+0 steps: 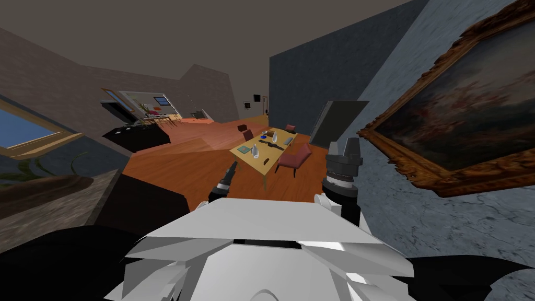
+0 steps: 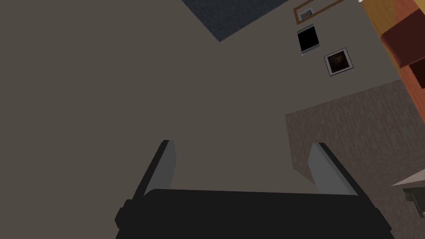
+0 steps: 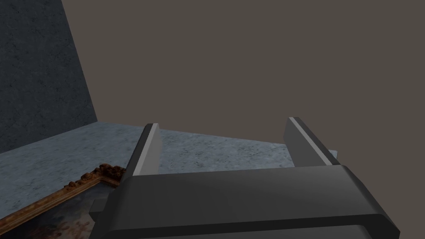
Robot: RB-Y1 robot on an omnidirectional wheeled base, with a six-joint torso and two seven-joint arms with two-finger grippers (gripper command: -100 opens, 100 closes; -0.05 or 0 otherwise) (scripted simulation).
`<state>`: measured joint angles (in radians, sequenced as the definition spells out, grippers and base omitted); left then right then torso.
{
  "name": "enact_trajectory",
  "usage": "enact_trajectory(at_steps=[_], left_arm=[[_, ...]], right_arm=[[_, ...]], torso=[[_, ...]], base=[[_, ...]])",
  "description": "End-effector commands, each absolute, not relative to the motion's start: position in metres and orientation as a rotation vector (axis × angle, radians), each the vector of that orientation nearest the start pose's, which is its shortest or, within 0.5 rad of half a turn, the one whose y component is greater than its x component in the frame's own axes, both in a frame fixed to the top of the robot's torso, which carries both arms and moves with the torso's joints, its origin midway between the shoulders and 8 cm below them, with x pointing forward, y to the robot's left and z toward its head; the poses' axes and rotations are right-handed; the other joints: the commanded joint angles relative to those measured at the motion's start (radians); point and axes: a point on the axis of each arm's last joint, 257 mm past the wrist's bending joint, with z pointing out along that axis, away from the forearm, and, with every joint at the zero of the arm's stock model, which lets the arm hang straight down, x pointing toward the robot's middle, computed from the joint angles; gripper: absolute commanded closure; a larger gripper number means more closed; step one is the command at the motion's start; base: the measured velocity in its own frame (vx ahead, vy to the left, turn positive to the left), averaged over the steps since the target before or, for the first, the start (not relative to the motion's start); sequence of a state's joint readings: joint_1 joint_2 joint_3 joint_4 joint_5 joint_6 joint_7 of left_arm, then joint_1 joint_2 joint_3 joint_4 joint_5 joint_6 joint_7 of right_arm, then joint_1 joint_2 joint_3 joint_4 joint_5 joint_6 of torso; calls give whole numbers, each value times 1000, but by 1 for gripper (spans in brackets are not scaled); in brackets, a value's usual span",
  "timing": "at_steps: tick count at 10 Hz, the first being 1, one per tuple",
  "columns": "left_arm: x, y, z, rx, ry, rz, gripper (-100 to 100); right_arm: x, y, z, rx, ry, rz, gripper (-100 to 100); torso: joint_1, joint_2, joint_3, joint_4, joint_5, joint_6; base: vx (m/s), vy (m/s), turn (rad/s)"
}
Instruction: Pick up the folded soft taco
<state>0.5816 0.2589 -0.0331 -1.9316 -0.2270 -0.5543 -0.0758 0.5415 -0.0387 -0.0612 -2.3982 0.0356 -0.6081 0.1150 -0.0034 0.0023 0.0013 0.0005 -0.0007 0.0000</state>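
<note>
A yellow wooden table (image 1: 259,158) stands far ahead across the orange floor, with several small things on it. From here I cannot tell which of them is the taco. My left gripper (image 1: 233,166) is raised just above my chest, left of the table's near end. In the left wrist view the left gripper (image 2: 245,166) is open with nothing between its fingers. My right gripper (image 1: 348,144) is lifted beside the right-hand wall. Seen from the wrist, the right gripper (image 3: 226,145) also stands open and holds nothing.
Dark red chairs (image 1: 294,158) flank the table. A dark panel (image 1: 338,123) stands by the blue-grey wall behind it. A large gilt-framed painting (image 1: 470,120) hangs close on my right. Black furniture (image 1: 137,137) stands far left, and a dark low block (image 1: 141,201) lies near left.
</note>
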Motion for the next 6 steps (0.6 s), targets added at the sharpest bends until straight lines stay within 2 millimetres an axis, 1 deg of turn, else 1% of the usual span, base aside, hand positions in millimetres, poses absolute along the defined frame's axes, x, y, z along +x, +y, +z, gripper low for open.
enact_trajectory(at_steps=[1, 2, 4, 5, 6], left_arm=[[357, 260, -203, -527, 1337, -969, -100], [356, 261, -207, -534, 1345, -965, -100], [345, 262, -255, -524, 1471, -917, -100], [338, 262, -275, -510, 1529, -896, -100], [337, 263, -280, -517, 1537, -891, -100]], right_arm=[[294, -278, 82, 403, 558, 1141, 0], [294, -278, 82, 403, 558, 1141, 0], [294, -278, 82, 403, 558, 1141, 0], [294, -278, 82, 403, 558, 1141, 0], [294, -278, 82, 403, 558, 1141, 0]], torso=[[0, 0, 0, 0, 0, 0], [-1, 0, 0, 0, 0, 0], [1, -1, -1, 0, 0, 0], [1, -1, -1, 0, 0, 0], [-1, -2, -1, 0, 0, 0]], base=[[-29, -71, -54], [-23, -45, -9], [-13, -45, -58], [-5, -75, -92], [2, -57, -32]])
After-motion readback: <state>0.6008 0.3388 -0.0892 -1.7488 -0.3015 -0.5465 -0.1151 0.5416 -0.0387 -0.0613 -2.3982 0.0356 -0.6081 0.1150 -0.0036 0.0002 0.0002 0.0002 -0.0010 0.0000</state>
